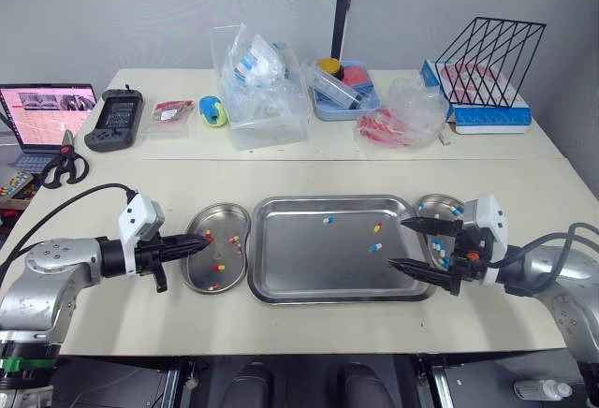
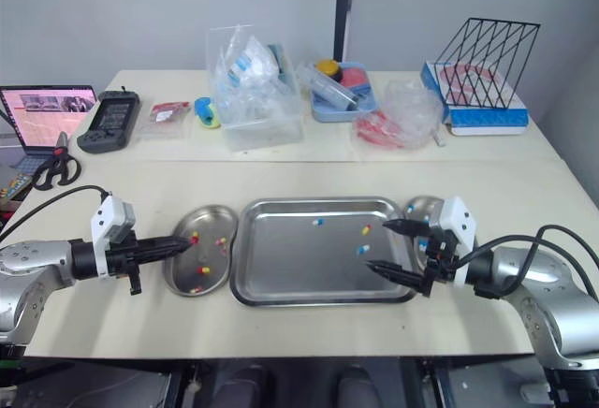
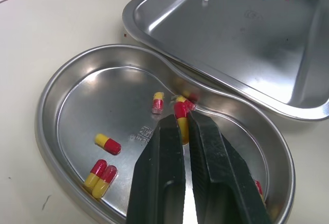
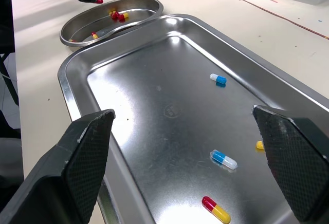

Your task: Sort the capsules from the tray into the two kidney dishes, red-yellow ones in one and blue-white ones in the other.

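You're well along: your left gripper [image 1: 201, 244] is clenched on a red-yellow capsule [image 3: 180, 113] over the kidney dish [image 3: 46, 100] left of the tray [image 1: 281, 272], your right gripper [image 1: 416, 244] gapes wide at the tray's right end, and a few capsules [image 4: 218, 79] are left inside the tray.

Cream table [image 1: 281, 174] (cluttered along its far edge) before plain grey wall [image 1: 140, 6].

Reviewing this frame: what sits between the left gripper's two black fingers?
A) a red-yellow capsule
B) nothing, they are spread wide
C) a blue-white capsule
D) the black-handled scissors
A: the left gripper is shut on a red-yellow capsule, held over the steel kidney dish that holds other red-yellow capsules.
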